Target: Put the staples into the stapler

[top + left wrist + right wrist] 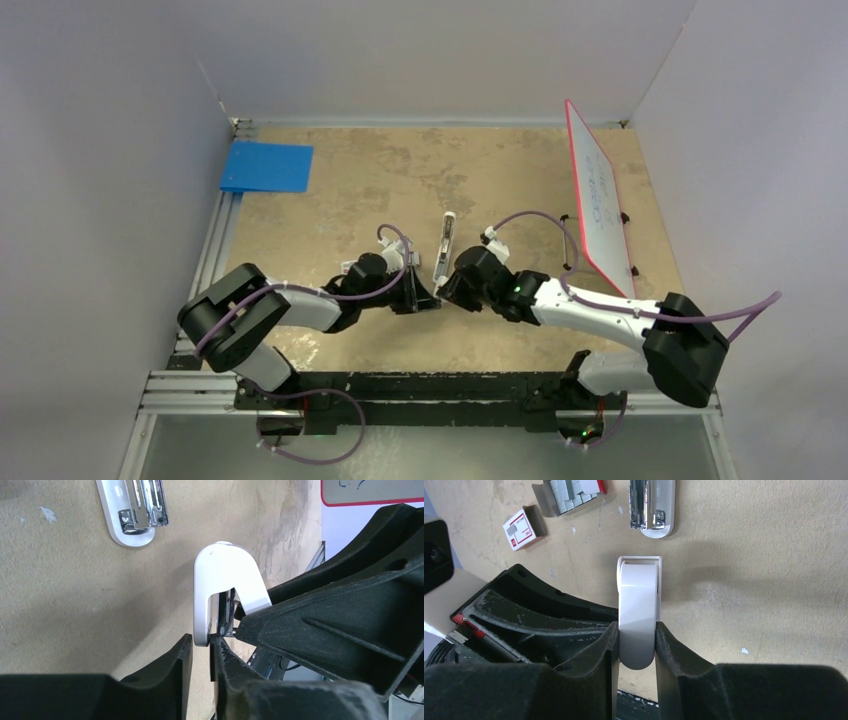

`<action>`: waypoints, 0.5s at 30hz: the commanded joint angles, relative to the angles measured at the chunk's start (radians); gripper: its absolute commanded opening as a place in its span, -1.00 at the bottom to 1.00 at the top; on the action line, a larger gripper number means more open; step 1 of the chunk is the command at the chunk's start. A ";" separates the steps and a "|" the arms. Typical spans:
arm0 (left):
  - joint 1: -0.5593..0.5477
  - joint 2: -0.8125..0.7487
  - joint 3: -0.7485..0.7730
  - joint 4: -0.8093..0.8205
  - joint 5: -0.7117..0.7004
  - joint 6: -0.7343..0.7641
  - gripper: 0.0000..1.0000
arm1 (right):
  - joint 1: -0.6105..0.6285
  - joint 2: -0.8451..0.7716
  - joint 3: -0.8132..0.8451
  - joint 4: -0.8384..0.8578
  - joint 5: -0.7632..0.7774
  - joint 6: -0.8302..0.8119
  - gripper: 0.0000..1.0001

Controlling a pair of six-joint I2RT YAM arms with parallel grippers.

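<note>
Right pincer point(637, 632) pinches the white stapler cover point(639, 595) above the worktop point(749, 580) — left pincer point(201, 646) narrowly gapped at its edge, cannot tell if gripping.

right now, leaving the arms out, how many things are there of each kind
stapler: 1, opened up
boxes: 2, a red-and-white box and an open box holding staples
whiteboard: 1
blue sheet: 1
total: 5, with the staples too small to count
</note>
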State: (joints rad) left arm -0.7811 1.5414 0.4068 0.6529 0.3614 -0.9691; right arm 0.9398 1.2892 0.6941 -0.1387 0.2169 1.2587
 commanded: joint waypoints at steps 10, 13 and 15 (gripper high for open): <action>-0.006 -0.046 -0.054 0.107 -0.098 0.078 -1.00 | -0.001 -0.093 0.039 -0.040 -0.014 0.036 -0.48; -0.014 -0.063 -0.074 0.096 -0.109 0.101 -1.00 | -0.001 -0.130 0.039 -0.073 0.044 0.072 -0.43; -0.020 -0.072 -0.086 0.093 -0.108 0.110 -1.00 | -0.001 -0.147 0.042 -0.099 0.079 0.095 -0.39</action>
State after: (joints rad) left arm -0.7956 1.5009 0.3531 0.7414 0.3054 -0.9195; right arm 0.9371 1.2045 0.6941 -0.1879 0.2165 1.2892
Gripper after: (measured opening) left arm 0.055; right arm 0.299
